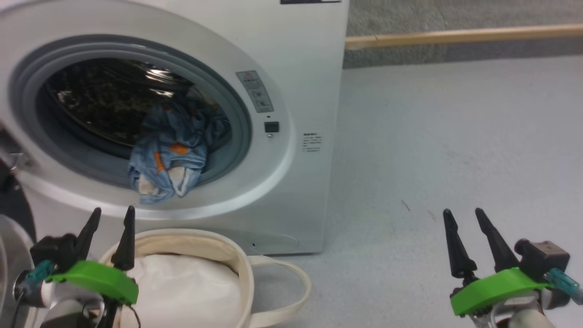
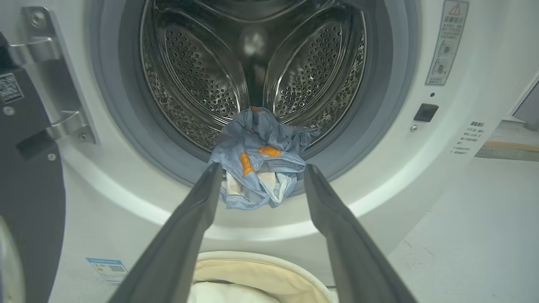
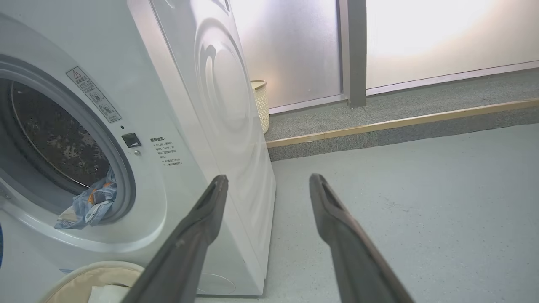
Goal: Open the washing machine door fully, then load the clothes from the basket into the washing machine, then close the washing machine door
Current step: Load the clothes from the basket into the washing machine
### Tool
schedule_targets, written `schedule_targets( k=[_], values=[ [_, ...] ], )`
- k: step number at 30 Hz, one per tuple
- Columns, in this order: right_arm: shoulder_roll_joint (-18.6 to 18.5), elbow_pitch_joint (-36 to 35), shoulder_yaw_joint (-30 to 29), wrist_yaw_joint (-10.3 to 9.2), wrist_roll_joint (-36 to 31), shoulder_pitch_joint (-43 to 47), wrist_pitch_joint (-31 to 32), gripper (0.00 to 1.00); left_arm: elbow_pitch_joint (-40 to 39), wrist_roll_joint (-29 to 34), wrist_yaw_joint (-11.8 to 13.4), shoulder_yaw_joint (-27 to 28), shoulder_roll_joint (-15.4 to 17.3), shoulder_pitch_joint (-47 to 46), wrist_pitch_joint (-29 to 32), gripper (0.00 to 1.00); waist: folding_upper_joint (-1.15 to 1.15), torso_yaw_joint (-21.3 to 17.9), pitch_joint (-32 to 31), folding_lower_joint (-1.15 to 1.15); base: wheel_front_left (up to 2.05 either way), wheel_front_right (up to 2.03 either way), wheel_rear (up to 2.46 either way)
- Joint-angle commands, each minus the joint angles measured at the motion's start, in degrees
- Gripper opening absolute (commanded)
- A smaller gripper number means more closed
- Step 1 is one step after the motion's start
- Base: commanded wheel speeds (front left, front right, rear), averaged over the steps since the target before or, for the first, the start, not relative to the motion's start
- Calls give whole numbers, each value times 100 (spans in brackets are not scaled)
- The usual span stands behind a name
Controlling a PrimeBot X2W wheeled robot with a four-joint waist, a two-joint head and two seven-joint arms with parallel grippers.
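Note:
The washing machine [image 1: 309,68] stands with its mouth uncovered. Its door [image 2: 29,181] is swung out to the left on its hinge. Light blue clothes [image 1: 168,155] with orange prints hang over the grey rubber ring, half in the steel drum and half drooping out. In the left wrist view the clothes [image 2: 257,155] lie just beyond the fingertips. My left gripper [image 1: 111,216] is open above the basket [image 1: 191,234], holding nothing. Low at the right, my right gripper [image 1: 462,214] is open over bare floor, away from the machine.
A plain white bundle [image 1: 182,287] fills the basket, whose loop handle lies on the floor to the right. Grey floor [image 1: 455,136] spreads right of the machine to a wood-edged step [image 1: 455,36]. A wicker bin [image 3: 261,105] stands behind the machine by a frosted glass wall.

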Motion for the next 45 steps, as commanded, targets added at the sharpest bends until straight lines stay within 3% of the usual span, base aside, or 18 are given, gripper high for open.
schedule_targets(
  k=[1,8,21,38,45],
  values=[
    [-176,-169,28,3,36,-41,-71,100,-367,13,-32,141,258,-93,-69,100,0,126,-112,1,0,0,0],
    [-193,-127,-32,3,63,10,-71,100,-977,89,-32,182,336,361,-70,100,0,195,-209,1,0,0,0],
    [-210,-83,-76,3,44,69,-71,100,-1208,137,-33,483,205,635,-70,100,0,168,-297,1,0,0,0],
    [-121,-79,19,3,68,72,-71,100,-1016,123,-33,476,95,625,-70,100,0,90,-225,1,0,0,0],
    [-58,-77,69,3,57,17,-71,100,-451,139,-33,379,-49,345,-70,100,0,24,-67,1,0,0,0]
  ],
)
